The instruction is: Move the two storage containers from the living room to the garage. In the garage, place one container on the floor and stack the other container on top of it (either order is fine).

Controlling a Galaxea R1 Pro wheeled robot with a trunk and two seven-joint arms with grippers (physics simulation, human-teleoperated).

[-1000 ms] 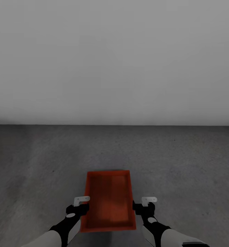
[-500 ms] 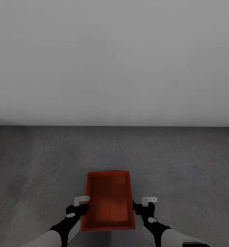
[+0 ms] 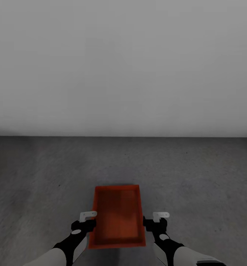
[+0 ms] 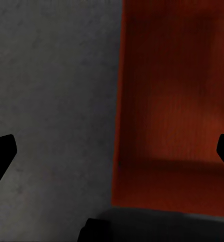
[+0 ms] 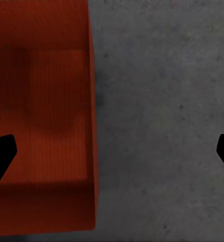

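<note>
The floor [image 3: 197,177] is dark grey, rough and concrete-like, running back to a plain pale grey wall [image 3: 123,66] at 12 o'clock; this is the bare garage. One orange-red storage container [image 3: 118,216] lies at 6 o'clock in the head view, long side pointing toward the wall, open-topped with nothing inside; whether it rests on the floor cannot be told. Nothing else stands around it. The left end effector [image 3: 87,218] is just beside the container's long wall at 7 o'clock, the right end effector [image 3: 156,218] just beside the opposite wall at 5 o'clock. In each wrist view the dark fingertips [image 4: 1,151] [image 5: 1,151] sit wide apart, one over the container [image 4: 177,101] [image 5: 41,111] and one over bare floor, straddling its wall, so both are released.
</note>
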